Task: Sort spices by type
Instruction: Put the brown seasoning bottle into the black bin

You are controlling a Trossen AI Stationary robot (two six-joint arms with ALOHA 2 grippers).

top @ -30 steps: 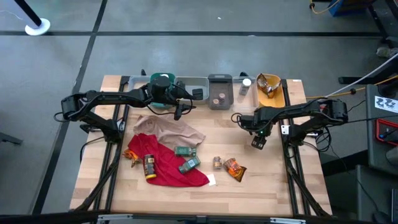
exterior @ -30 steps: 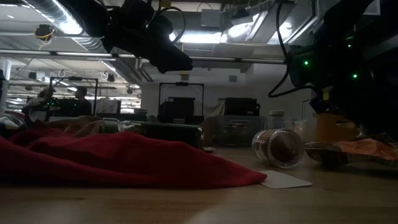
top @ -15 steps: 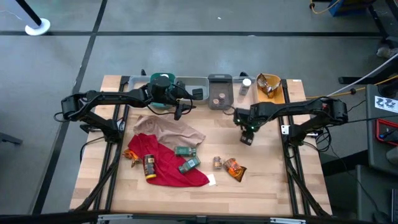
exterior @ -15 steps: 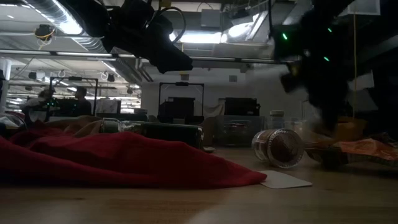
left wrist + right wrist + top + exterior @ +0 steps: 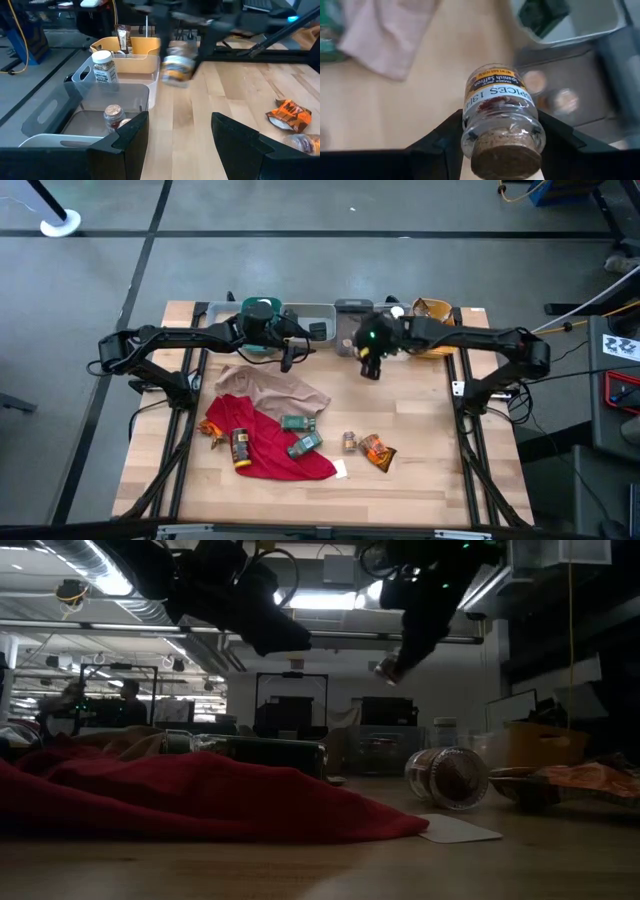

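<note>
My right gripper (image 5: 370,366) hangs above the table just in front of the dark grey bin (image 5: 353,308), shut on a small glass spice jar (image 5: 500,115) that has a cork stopper and a yellow and white label. The jar also shows high up in the low view (image 5: 385,668). My left gripper (image 5: 177,145) stands open near the clear bin (image 5: 312,312), with nothing between its fingers. More spices lie near the front: green jars (image 5: 298,422), a brown jar (image 5: 240,446), a small jar (image 5: 349,441) and an orange packet (image 5: 377,450). My right gripper pinches the jar's glass body (image 5: 470,131) between its two fingers, close to the corked end. The jar lies along the fingers, with its cork (image 5: 506,161) toward the wrist and its base pointing away. The fingers slant down, and the jar is lifted clear of the table.
A row of bins lines the far edge: teal (image 5: 258,310), clear, dark grey with small jars inside, a small one holding a white-capped jar (image 5: 102,65), and yellow (image 5: 437,328). A tan cloth (image 5: 270,390) and a red cloth (image 5: 275,450) cover the left half of the table.
My right gripper has risen and gone toward the far edge and leftward, from the table's right middle to the dark grey bin. It has tipped steeply downward on the way and carries the jar clear of the table.
</note>
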